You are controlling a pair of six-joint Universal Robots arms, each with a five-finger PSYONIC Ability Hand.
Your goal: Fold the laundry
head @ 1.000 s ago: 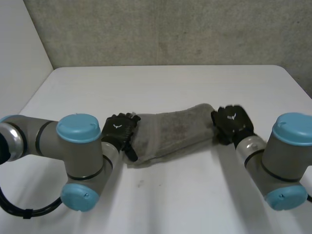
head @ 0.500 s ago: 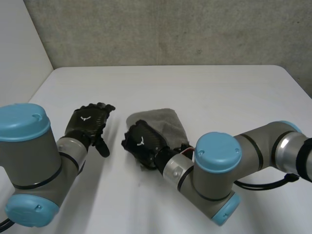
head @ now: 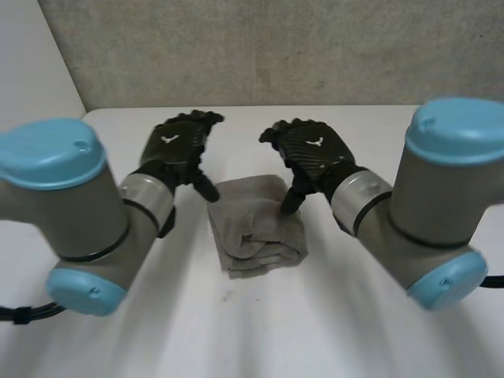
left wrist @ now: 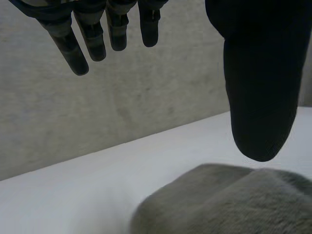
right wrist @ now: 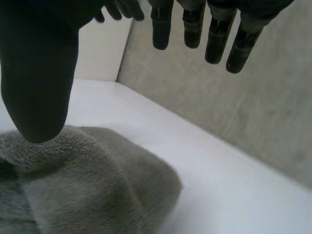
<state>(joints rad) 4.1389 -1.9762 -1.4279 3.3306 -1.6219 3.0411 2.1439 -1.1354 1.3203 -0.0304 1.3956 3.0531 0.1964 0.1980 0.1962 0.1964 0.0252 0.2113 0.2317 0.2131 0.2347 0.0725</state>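
A grey towel (head: 256, 226) lies folded in a small thick stack in the middle of the white table (head: 378, 134). My left hand (head: 179, 146) hovers above the table just left of the towel, fingers straight and spread, holding nothing. My right hand (head: 309, 150) hovers over the towel's far right part, fingers straight, thumb pointing down toward the cloth. In the left wrist view the towel (left wrist: 229, 202) lies under the thumb (left wrist: 261, 83), apart from it. In the right wrist view the towel (right wrist: 87, 183) lies below the thumb (right wrist: 39, 73), with the fingers (right wrist: 214, 29) clear of it.
A grey concrete wall (head: 276, 47) stands behind the table's far edge. A white panel (head: 31, 94) borders the table on the left. Bare table surface lies in front of and beyond the towel.
The towel went from a long strip to a short folded stack. My right hand, which lay on the stack, has let go and lifted to the right. My left hand has risen.
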